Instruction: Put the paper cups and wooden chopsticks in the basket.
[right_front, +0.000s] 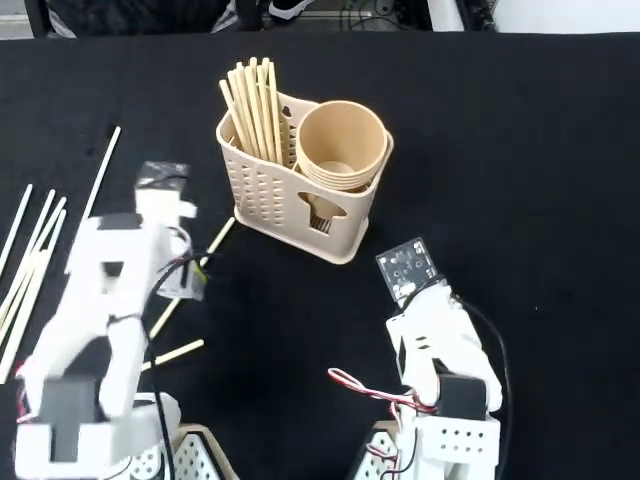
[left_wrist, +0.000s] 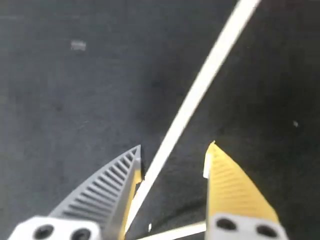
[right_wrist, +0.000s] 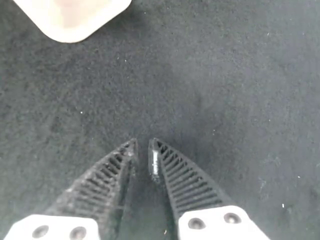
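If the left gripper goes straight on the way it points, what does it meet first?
Most likely the wooden chopstick on the black table, which runs between the left gripper's open fingers. How far off it lies is unclear.

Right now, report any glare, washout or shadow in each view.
High view: even light, the basket casts almost no shadow on the black table. Left wrist view: the chopstick glares white inside the open left gripper. Right wrist view: the basket corner washes out pale; faint shadow ahead of the right gripper.
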